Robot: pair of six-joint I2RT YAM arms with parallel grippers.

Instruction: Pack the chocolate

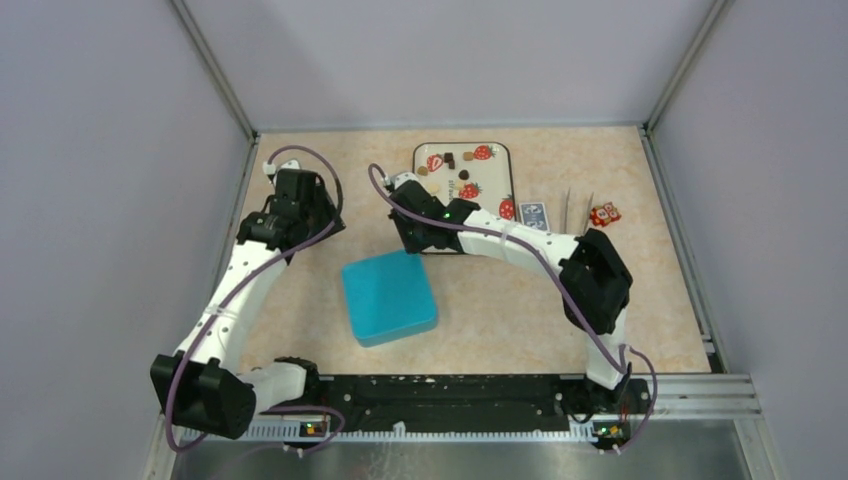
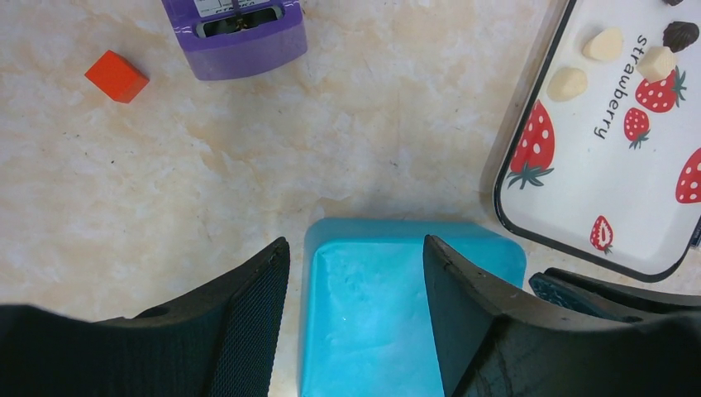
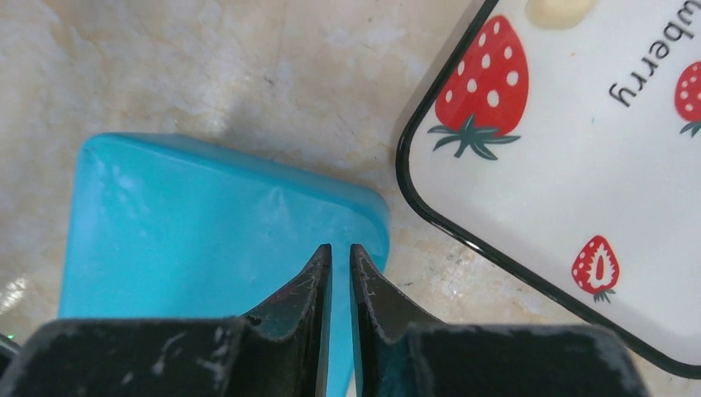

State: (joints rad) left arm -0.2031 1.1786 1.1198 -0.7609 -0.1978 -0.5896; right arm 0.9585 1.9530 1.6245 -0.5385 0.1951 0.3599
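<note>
Two black fingers (image 3: pixel 289 314) of the right pincer (image 3: pixel 340 248) are pressed almost together with nothing in them. They point down over a corner of the teal box (image 3: pixel 207 215). That arm bends in a big curve from the near right side across to the tray (image 1: pixel 497 178). The left arm leans up the left side. The left pincer (image 2: pixel 355 244) hangs over bare table beyond the box with its fingers apart, grasping nothing. The chocolate (image 2: pixel 603 43) lies in little bits on the far part of the tray, on the bench (image 1: pixel 500 300). The bits are too small and round to tell which way they point.
</note>
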